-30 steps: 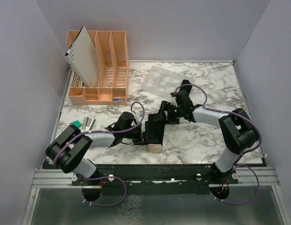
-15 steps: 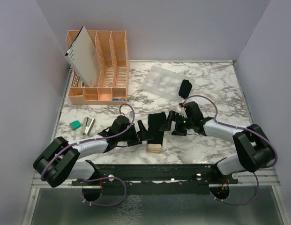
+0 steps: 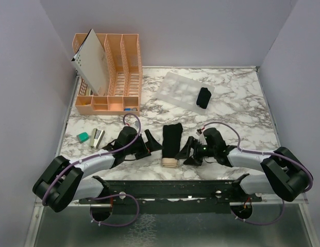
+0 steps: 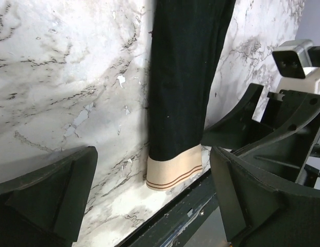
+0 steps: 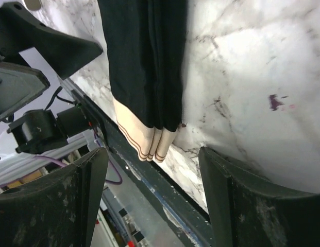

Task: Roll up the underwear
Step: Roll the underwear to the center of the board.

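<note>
One marble-patterned table (image 3: 242, 103) fills the workspace. Two arms reach in low from its near edge, one on each side of the middle.

The left gripper (image 3: 151, 145) has its two fingers spread wide and holds nothing. It sits just left of the folded garment, and its wrist view frames the cloth's near end between the two fingers. The right gripper (image 3: 187, 153) is just right of the same garment. Its fingers are also held wide apart and empty.

At the far left stands one peach-coloured desk organiser (image 3: 116, 77), with tall slots behind a row of small front compartments. One grey perforated sheet (image 3: 93, 62) leans in its left side. To its right lies one translucent plastic tray (image 3: 175, 90).

There are two pieces of underwear. The first underwear (image 3: 171, 140) is folded into a long, narrow black strip lying flat between the grippers. It runs away from the near table edge. Its tan waistband (image 3: 170, 162) is at the near end, almost at the table's edge, and carries two thin brown stripes. The right wrist view shows several stacked layers at that end.

The second is a rolled black bundle (image 3: 203, 97) resting on the tray's right end, well apart from both grippers.

Near the left edge lie one small stapler (image 3: 98, 137) and, just beside it, one green item (image 3: 83, 136) too small to identify.
</note>
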You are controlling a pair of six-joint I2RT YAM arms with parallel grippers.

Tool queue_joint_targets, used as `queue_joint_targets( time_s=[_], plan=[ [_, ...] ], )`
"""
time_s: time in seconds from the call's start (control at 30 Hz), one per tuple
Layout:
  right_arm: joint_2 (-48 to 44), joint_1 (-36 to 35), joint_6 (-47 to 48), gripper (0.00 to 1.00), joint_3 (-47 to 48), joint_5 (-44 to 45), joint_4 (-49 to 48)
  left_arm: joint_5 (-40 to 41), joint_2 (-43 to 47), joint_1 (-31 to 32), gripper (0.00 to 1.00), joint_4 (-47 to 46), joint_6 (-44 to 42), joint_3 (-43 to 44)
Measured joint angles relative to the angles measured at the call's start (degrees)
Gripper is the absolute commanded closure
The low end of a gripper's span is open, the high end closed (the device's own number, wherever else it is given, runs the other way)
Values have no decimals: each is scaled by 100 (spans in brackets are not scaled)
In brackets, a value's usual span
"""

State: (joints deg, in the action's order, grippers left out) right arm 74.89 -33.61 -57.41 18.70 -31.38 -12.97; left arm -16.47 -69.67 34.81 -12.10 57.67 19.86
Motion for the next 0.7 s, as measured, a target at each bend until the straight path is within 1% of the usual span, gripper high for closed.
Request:
queue_joint_targets(
  time_s=[0.1,0.23,0.27,0.33,0.43,0.57,0.63,0.7],
  plan=[
    [138,-232,-170,32,-9,-2,-136,-9,-2,-24,1,0,-2,0],
    [470,-466,-476,37,20,-4,-424,-33,-11,-52,1,0,-4,0],
    [507,-483,-573,37,7,7,-496,-44,-13,-63,1,2,-4,2],
    [522,-505,-761,41,-39,63,-568,-59,-13,-81,1,9,-4,4],
    [509,-507,-946,46,-59,188,-527,-74,-13,-111,1,42,-9,17],
    [361,-518,-1123,48,-153,450,-459,-81,-9,-125,2,105,-31,39],
    [328,-520,-1202,52,-184,514,-468,-85,2,-149,2,118,-35,39],
    [337,-525,-1252,53,-208,544,-514,-87,4,-157,2,120,-39,39]
  ],
)
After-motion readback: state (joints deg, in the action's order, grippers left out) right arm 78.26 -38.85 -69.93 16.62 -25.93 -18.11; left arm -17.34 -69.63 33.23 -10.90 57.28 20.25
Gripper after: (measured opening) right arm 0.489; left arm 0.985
